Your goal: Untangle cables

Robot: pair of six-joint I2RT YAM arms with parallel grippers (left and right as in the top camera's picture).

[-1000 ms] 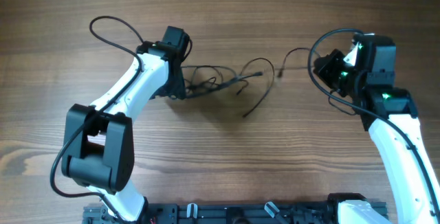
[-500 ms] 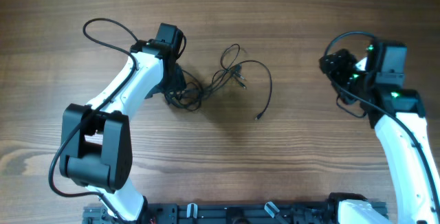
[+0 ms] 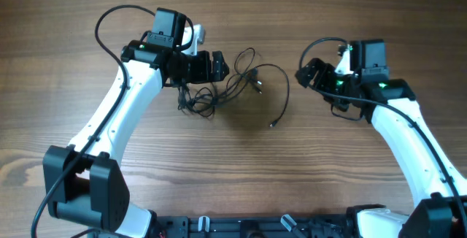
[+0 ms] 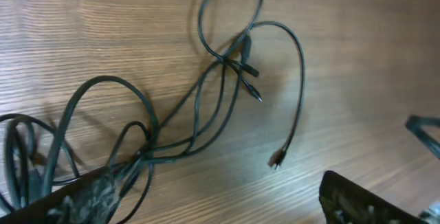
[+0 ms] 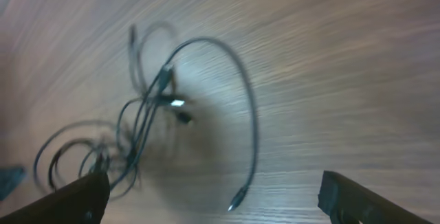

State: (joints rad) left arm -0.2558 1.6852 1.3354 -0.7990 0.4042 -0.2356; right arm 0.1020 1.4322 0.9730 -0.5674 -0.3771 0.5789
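The cables (image 3: 252, 77) lie loose on the wooden table between my arms. They form a small bunch of loops on the left, and one long strand arcs out to a plug tip (image 3: 273, 125). My left gripper (image 3: 223, 68) hovers open just above the bunch, pointing right. In the left wrist view the cables (image 4: 234, 59) spread out ahead of my left gripper (image 4: 220, 210), and some strands pass under its left finger (image 4: 75, 200). My right gripper (image 3: 302, 74) is open to the right of the strands, nothing in it. In the right wrist view, a plug tip (image 5: 237, 198) lies between the wide-apart fingers of my right gripper (image 5: 220, 207).
The table (image 3: 233, 172) is bare brown wood. The thicker black arm cables loop above the left arm (image 3: 109, 19) and around the right wrist (image 3: 321, 44). A black rail runs along the front edge (image 3: 248, 227).
Both grippers have opened. The strand stretched toward the right gripper came free and sprang back left. The left gripper rose and turned to point right; the right arm moved left toward the cables.
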